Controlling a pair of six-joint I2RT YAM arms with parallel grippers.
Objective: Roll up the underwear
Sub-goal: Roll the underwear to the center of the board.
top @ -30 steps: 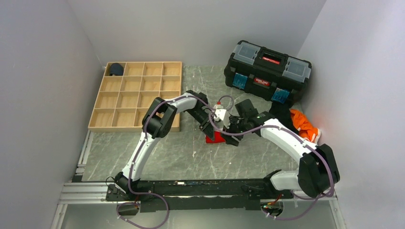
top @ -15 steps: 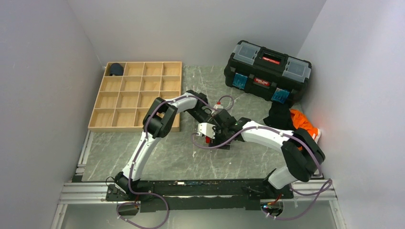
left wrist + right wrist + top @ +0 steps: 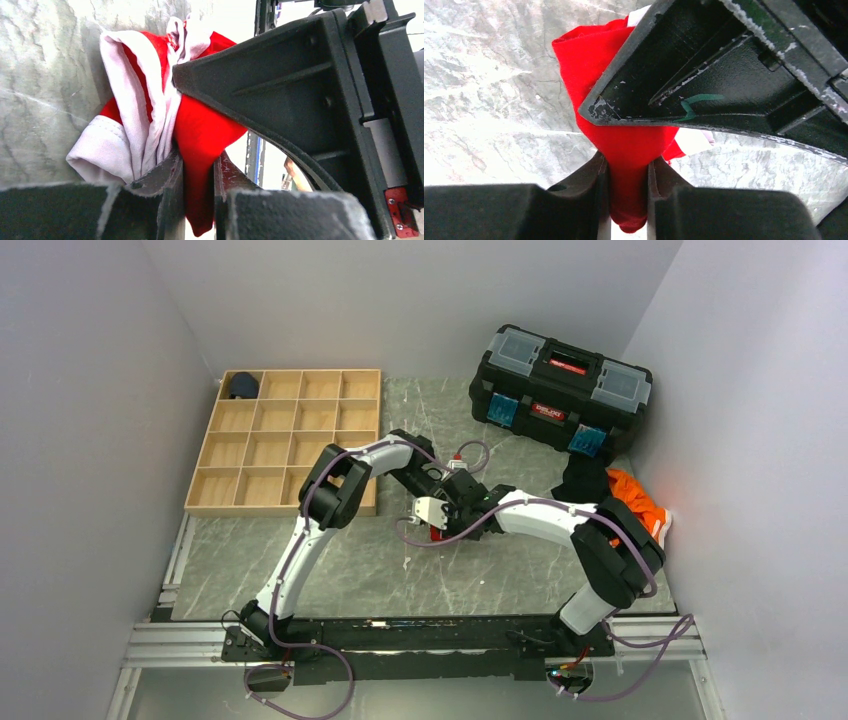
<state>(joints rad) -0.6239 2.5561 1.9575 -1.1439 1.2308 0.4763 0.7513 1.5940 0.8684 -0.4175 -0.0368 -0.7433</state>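
Grey marbled table [image 3: 330, 565] between pale walls carries the work at its middle; the underwear [image 3: 594, 60] lies there as a loose red bundle, white trim showing on one side; the left pincer [image 3: 197, 172] is clamped on a red fold; the right pincer [image 3: 626, 172] likewise pinches red cloth; the two meet nose to nose, the garment between and partly under them. To roll well, I judge both grips should turn together, tension even, trim tucked inward, so the bundle tightens rather than twisting loose.
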